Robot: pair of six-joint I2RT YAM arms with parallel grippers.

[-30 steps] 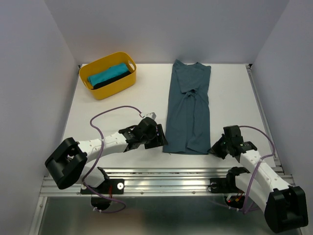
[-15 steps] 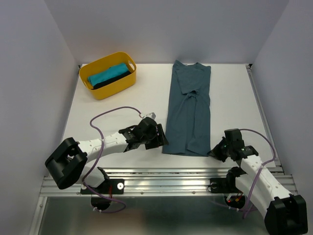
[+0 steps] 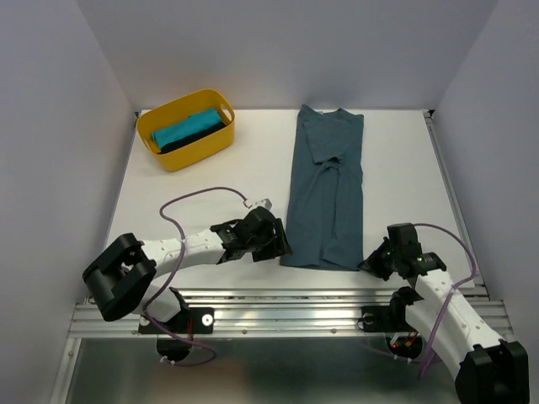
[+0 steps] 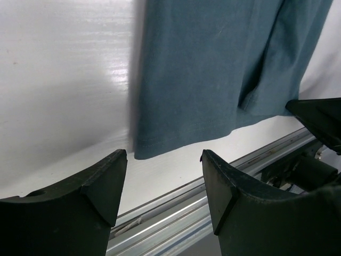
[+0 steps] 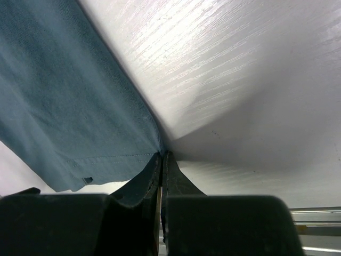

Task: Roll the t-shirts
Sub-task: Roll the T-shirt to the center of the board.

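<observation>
Slate-blue tee (image 3: 324,198): folded into a long strip, flat on the table (image 3: 194,194), not rolled at all.
Left gripper (image 4: 164,160): fingers apart, just short of the tee's near-left hem corner.
Right gripper (image 5: 161,156): fingers pressed together, apparently nipping the tee's near-right hem corner.
Turquoise tee (image 3: 185,128), black tee (image 3: 200,138): far left of the slate-blue tee's collar, in the basket (image 3: 198,151) and seemingly done.
Remaining: the whole roll, hem to collar.

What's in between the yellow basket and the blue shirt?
Just bare white table. The top view shows it: the basket sits at the far left, the shirt lies flat to its right, and nothing is between them.
</observation>
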